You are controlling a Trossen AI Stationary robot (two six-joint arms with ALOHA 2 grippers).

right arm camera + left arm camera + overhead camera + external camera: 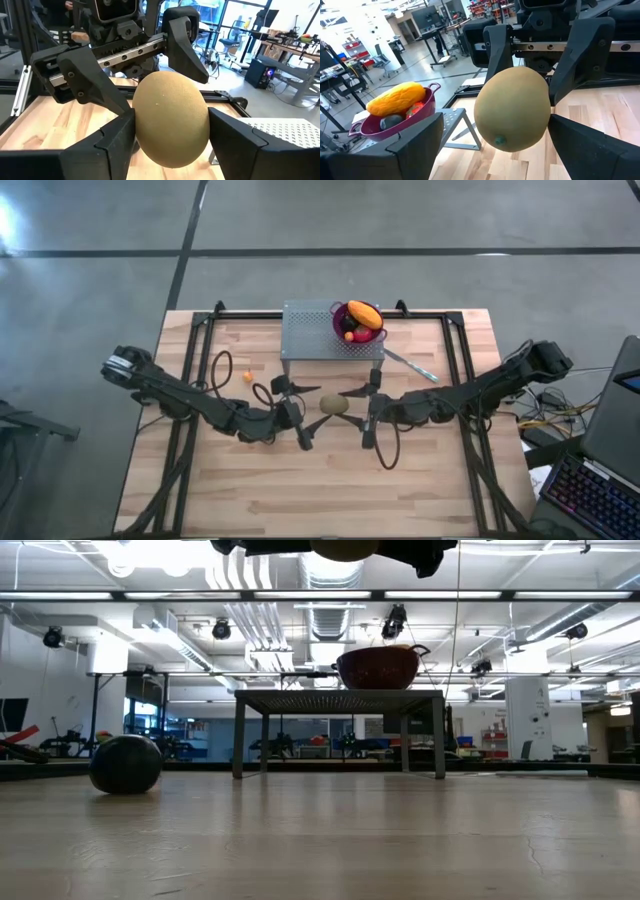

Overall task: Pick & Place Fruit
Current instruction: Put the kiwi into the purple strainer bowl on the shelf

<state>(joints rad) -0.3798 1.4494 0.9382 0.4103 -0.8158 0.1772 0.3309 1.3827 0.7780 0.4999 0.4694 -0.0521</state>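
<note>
We see the brown-green oval fruit [334, 405] held above the middle of the tabletop [330, 490], between the two arms. The right hand [170, 132] pinches it, one dark finger [112, 137] pressed against each side. The left hand [495, 145] faces it from the other side with its fingers [412, 150] spread wide around the fruit; we cannot tell whether they touch it.

Behind the oval fruit stands a small perforated metal stand [320, 330], and on its right end sits the purple bowl [352, 330]. In the bowl lie the elongated orange fruit [364, 313], a red ball [349, 336] and a dark round [391, 121].

A small orange ball [248, 376] rests on the tabletop well to the left, beside the left arm. A thin silver utensil [410, 365] lies on the wood just right of the stand. In the low view a dark ball [126, 764] sits on the tabletop at the left, near the camera.
</note>
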